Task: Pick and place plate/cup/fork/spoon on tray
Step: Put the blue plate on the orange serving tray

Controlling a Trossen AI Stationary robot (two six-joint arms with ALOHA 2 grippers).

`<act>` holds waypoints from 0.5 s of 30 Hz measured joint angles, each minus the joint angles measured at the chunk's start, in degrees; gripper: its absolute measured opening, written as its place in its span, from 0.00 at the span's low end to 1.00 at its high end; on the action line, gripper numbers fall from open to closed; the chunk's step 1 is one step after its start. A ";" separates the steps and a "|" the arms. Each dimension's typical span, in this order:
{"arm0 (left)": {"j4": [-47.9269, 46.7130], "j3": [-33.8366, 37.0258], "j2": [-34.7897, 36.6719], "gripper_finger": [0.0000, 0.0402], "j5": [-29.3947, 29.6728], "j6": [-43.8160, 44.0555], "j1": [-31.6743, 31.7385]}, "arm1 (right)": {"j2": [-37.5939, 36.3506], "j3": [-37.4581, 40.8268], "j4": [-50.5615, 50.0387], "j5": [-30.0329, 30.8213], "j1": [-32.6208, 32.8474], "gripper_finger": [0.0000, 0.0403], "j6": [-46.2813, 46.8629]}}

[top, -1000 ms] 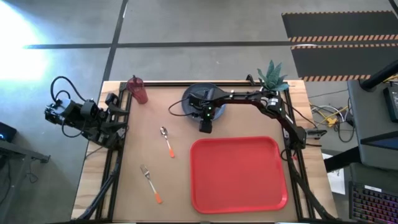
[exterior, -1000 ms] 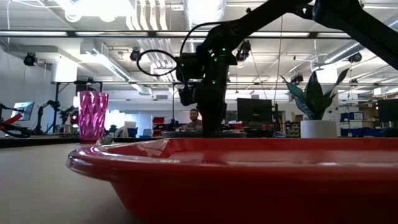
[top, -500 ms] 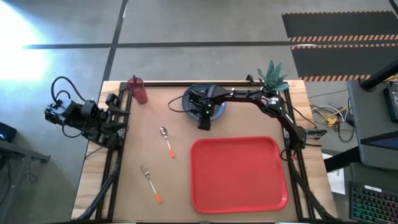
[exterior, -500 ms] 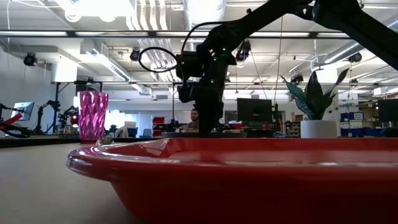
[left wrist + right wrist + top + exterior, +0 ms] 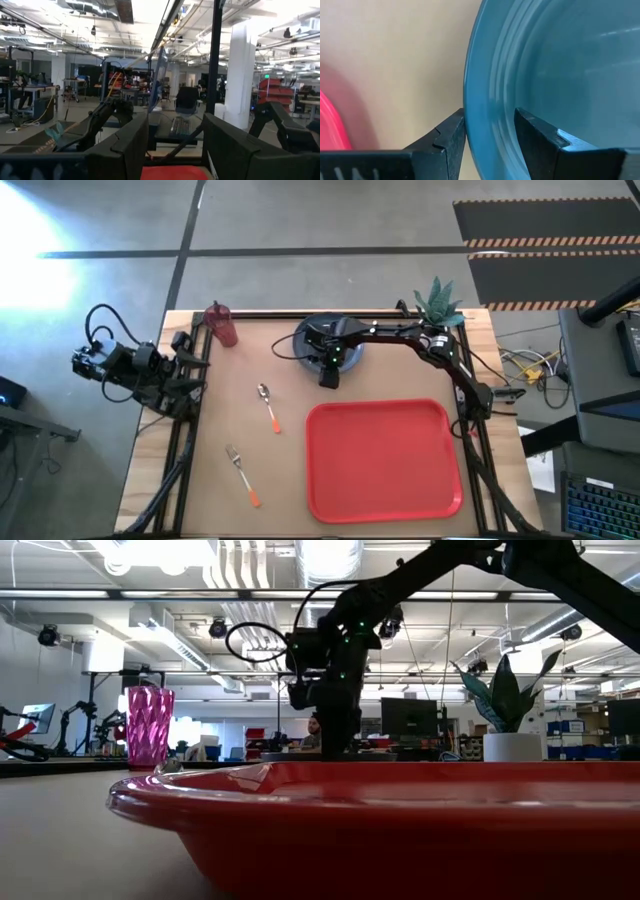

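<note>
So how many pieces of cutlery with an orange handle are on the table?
2. The spoon lies near the table's middle, left of the tray. The fork lies nearer the front edge, left of the tray. None seems hidden.

right arm: reaches from the bench's right edge across its far side toward the middle
right tool [image 5: 330, 370]: pointed down, jaws apart, one finger [image 5: 447, 137] outside and the other inside the plate [image 5: 560, 75] rim
left arm: folded back at the bench's left edge
left tool [image 5: 172, 145]: aimed level out over the room, jaws parted, nothing between them
</note>
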State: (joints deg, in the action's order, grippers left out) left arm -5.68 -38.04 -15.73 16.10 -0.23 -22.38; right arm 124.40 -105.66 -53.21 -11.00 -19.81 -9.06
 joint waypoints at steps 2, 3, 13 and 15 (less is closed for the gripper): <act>0.08 0.00 -0.02 0.43 0.02 0.00 0.01 | 0.00 0.15 0.02 0.00 0.00 0.39 0.02; 0.14 0.00 -0.04 0.43 0.02 0.00 -0.01 | 0.00 0.19 0.09 -0.02 0.00 0.39 0.02; 0.25 0.00 0.02 0.43 -1.03 0.02 0.01 | 0.00 0.25 1.44 -0.15 0.04 0.22 -0.13; 0.25 0.00 0.02 0.43 -1.05 0.02 -0.01 | 0.00 0.29 1.61 -0.11 0.04 0.11 -0.85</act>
State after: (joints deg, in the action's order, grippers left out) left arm -5.43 -38.04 -15.70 15.05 -0.21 -22.39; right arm 124.40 -105.37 -51.60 -11.11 -19.77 -9.91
